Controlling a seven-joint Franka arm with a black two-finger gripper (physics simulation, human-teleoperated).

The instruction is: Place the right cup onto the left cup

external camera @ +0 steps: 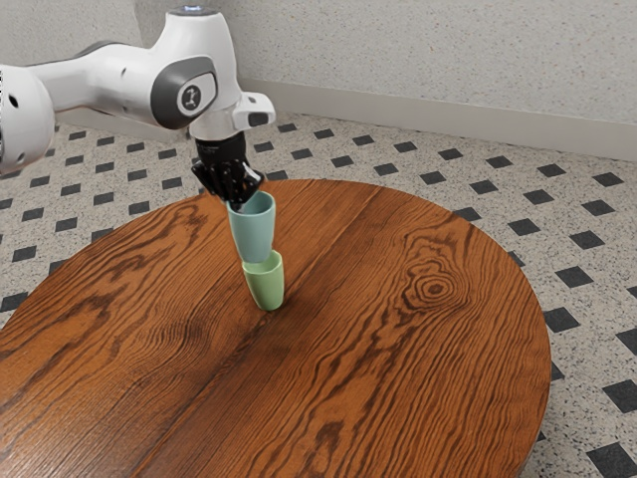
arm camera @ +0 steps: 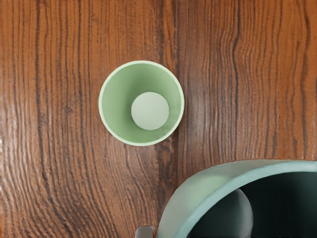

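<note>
While the jaws grip the blue cup (external camera: 254, 231) near its rim, clear of the surface (external camera: 398, 358), the green cup (arm camera: 150, 111) stands upright and empty; lifting looks done; lining up, lowering and letting go remain.

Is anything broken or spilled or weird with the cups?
No, nothing looks broken or spilled. The green cup stands upright and empty on the table. The blue cup might look funny up in the air, but that's just the gripper holding it by the rim.
</note>
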